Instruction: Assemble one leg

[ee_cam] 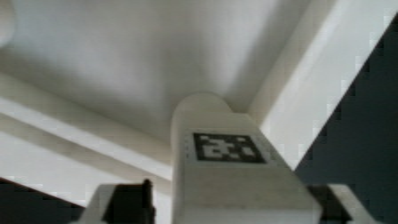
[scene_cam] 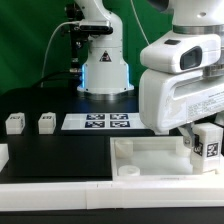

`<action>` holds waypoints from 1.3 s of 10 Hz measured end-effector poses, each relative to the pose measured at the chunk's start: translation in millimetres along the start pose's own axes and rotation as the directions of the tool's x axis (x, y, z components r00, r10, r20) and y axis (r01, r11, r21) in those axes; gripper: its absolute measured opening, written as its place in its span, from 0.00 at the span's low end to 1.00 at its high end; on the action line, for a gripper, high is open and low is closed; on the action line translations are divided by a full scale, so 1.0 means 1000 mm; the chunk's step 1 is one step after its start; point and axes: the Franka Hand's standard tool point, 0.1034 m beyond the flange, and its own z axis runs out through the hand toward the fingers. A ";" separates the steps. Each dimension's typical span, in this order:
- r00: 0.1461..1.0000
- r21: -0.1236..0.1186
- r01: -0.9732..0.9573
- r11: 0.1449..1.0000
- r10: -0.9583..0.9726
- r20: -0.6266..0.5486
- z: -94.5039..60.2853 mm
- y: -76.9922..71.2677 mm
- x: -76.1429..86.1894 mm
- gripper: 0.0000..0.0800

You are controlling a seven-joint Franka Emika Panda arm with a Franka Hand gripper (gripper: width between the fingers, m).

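Observation:
My gripper (scene_cam: 204,150) is closing on a leg (scene_cam: 209,143), a small chunky white block with a black-and-white tag facing out. The leg is at the right end of the big flat white top (scene_cam: 140,152), just above or touching it; I cannot tell which. In the wrist view the leg (ee_cam: 224,130) is between the two dark fingers (ee_cam: 128,202) of my gripper (ee_cam: 226,208), with the tag toward the camera. The white top (ee_cam: 143,70) fills the background behind it.
Two more white leg blocks (scene_cam: 14,123) (scene_cam: 46,122) stand on the black table at the exterior view's left. The marker board (scene_cam: 98,122) lies beside them. A white part (scene_cam: 3,155) shows at the left edge. A second robot base (scene_cam: 103,72) stands behind.

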 end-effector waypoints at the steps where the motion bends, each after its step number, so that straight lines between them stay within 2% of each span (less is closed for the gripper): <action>1: 1.000 0.000 -0.001 1.000 0.001 0.000 0.000 0.000 0.000 0.39; 2: 1.000 0.000 -0.018 1.000 0.018 0.000 0.000 0.000 0.000 0.36; 4: 0.999 0.000 -0.051 0.999 0.051 0.000 0.000 0.000 0.000 0.36; 5: 0.989 0.003 -0.145 0.989 0.145 -0.007 0.000 0.000 0.000 0.36; 7: 0.919 0.005 -0.394 0.919 0.394 -0.021 0.000 0.000 0.002 0.36; 9: 0.811 0.010 -0.584 0.812 0.584 -0.023 0.001 0.000 0.002 0.36; 11: 0.579 0.013 -0.815 0.579 0.815 -0.021 0.001 -0.001 0.003 0.37; 13: 0.363 0.013 -0.931 0.364 0.931 -0.022 0.001 -0.002 0.003 0.37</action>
